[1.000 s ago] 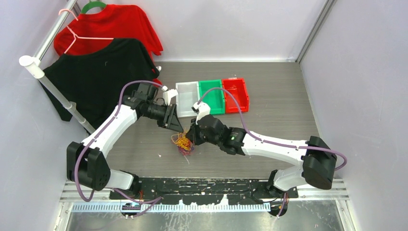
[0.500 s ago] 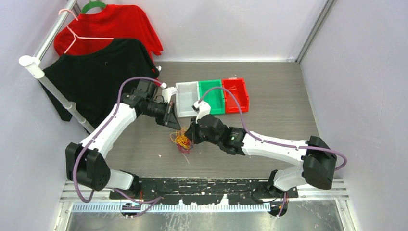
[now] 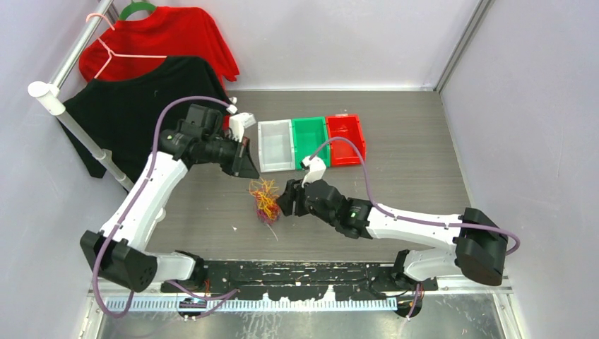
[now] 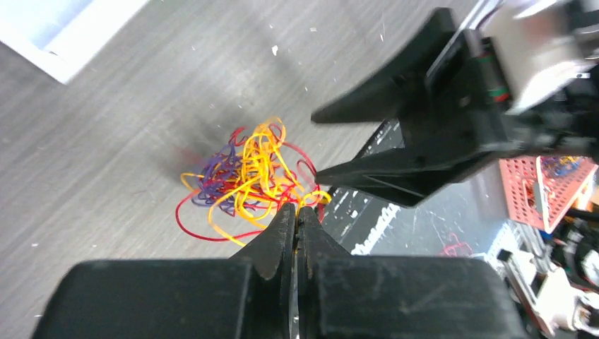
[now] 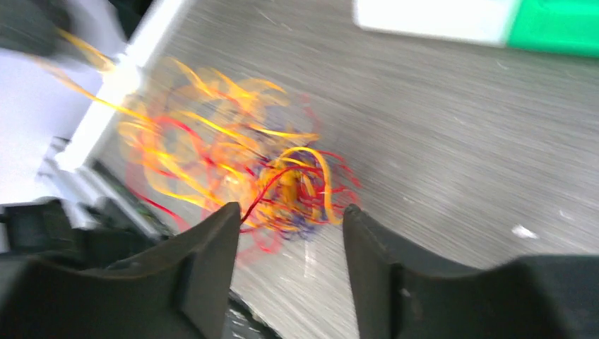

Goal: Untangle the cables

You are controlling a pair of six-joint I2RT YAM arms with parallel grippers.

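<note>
The cables (image 3: 265,201) are a small tangle of thin orange, red and purple strands hanging above the grey table, also seen in the left wrist view (image 4: 247,176) and, blurred, in the right wrist view (image 5: 282,183). My left gripper (image 3: 251,175) hangs up-left of the tangle. It is shut (image 4: 297,210) on an orange strand, and orange strands stretch from the tangle up to it. My right gripper (image 3: 282,200) is just right of the tangle. It is open (image 5: 289,219), with the tangle just beyond its tips and a red strand brushing its left finger.
White (image 3: 277,145), green (image 3: 307,134) and red (image 3: 345,127) bins stand in a row behind the tangle. A red shirt (image 3: 162,35) and a black shirt (image 3: 141,113) hang on a rack (image 3: 85,134) at the left. The black base plate (image 3: 297,272) runs along the near edge.
My left gripper shut on an orange strand and drew back up-left, stretching strands out of the tangle. My right gripper opened, released the tangle, and shifted slightly right.
</note>
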